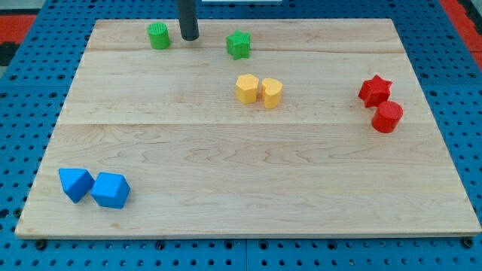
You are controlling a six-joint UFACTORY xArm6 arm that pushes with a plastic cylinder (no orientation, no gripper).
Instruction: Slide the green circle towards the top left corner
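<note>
The green circle [159, 35] stands near the view's top, left of centre, on the wooden board [226, 150]. My tip [188, 38] rests on the board just to the right of the green circle, a small gap apart. The green star [239, 44] lies to the right of my tip.
Two yellow blocks [258, 90] sit touching near the board's upper middle. A red star [374, 89] and a red circle [387, 117] sit at the view's right. Two blue blocks [94, 187] lie at the bottom left. Blue pegboard surrounds the board.
</note>
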